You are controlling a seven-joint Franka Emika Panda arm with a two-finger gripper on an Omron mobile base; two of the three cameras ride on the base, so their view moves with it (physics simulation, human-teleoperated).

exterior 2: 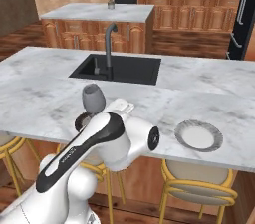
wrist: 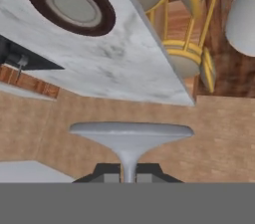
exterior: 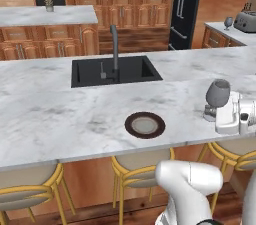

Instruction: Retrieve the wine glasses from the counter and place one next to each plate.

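Note:
A smoky-grey wine glass hangs just above the long island top, right of the dark brown plate. My gripper is shut on its stem. In the hand view the stem runs between the fingertips of the gripper, with the round foot above them and the dark plate at upper left. From the right base view the held glass rises behind my arm, and the light grey plate lies to its right. A second wine glass stands on the short counter.
A toaster sits next to the second glass. The black sink with its faucet lies behind the plates. Yellow-framed stools stand under the island's near edge. A black fridge is at the back.

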